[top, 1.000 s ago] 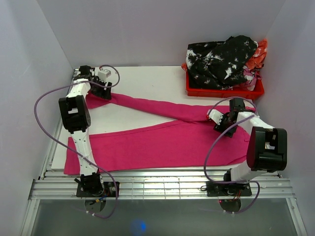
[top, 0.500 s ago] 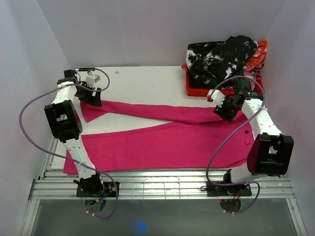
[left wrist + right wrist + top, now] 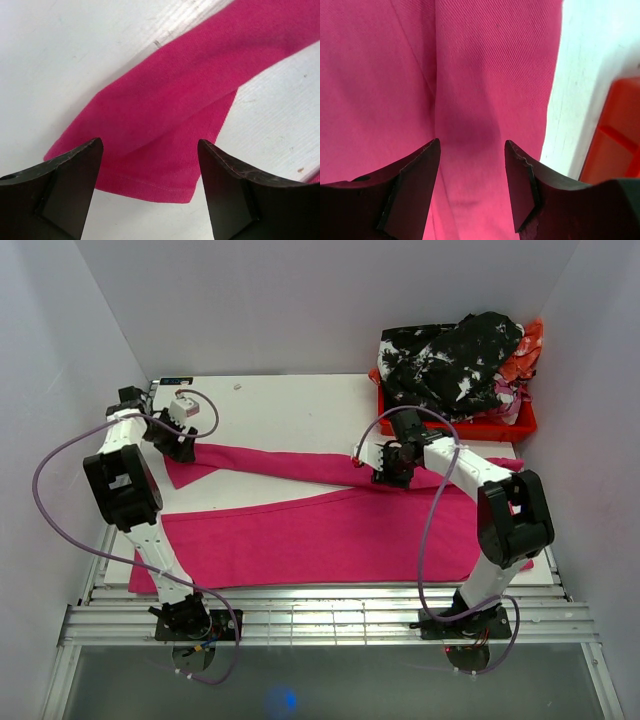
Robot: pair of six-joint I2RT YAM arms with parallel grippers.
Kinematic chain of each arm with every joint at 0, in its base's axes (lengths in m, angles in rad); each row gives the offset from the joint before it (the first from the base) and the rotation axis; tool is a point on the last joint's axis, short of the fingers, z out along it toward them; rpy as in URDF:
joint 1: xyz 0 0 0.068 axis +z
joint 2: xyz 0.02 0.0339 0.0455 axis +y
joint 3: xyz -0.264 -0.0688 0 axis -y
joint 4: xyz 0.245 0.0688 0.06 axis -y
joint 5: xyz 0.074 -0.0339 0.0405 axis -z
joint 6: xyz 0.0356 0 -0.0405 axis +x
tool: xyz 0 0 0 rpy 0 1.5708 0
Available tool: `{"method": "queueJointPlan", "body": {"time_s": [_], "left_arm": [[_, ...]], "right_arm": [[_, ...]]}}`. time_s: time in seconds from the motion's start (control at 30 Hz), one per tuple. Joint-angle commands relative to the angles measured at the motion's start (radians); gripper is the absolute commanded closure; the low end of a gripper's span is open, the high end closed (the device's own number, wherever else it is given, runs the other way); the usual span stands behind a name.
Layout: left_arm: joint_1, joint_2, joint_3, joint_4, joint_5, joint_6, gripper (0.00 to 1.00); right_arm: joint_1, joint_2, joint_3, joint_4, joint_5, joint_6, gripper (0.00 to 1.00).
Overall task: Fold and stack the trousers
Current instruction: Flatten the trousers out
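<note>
The magenta-pink trousers (image 3: 330,530) lie flat on the white table, one leg running along the front, the other (image 3: 290,464) stretched toward the far left. My left gripper (image 3: 182,448) is open and empty just above the hem end of the far leg (image 3: 165,125). My right gripper (image 3: 390,472) is open and empty over the far leg near the crotch (image 3: 485,75), its jaws apart with cloth between and below them, not gripped.
A red plastic crate (image 3: 455,425) heaped with black-and-white and orange clothes stands at the back right; its edge shows in the right wrist view (image 3: 615,135). White walls close in left, right and behind. Bare table (image 3: 290,405) lies beyond the trousers.
My right gripper has swung left from near the crate to the middle of the far leg. My left gripper has shifted slightly, still at the leg's hem. The far leg lies straighter.
</note>
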Motion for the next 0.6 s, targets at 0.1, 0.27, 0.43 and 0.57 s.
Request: {"method": "queueJointPlan", "body": {"time_s": [0.1, 0.27, 0.43, 0.57], "left_arm": [[0.016, -0.101, -0.082, -0.111, 0.102, 0.176, 0.11], [0.016, -0.165, -0.221, -0.085, 0.088, 0.266, 0.12], [0.015, -0.177, -0.297, -0.039, 0.05, 0.316, 0.32], [0.013, -0.193, -0.403, 0.168, -0.031, 0.329, 0.37]], "right_arm": [[0.047, 0.094, 0.009, 0.088, 0.042, -0.044, 0.39], [0.061, 0.125, 0.009, 0.106, 0.062, -0.069, 0.59], [0.059, 0.137, 0.097, 0.034, 0.016, -0.011, 0.92], [0.044, 0.128, 0.189, -0.064, -0.068, 0.029, 0.92]]}}
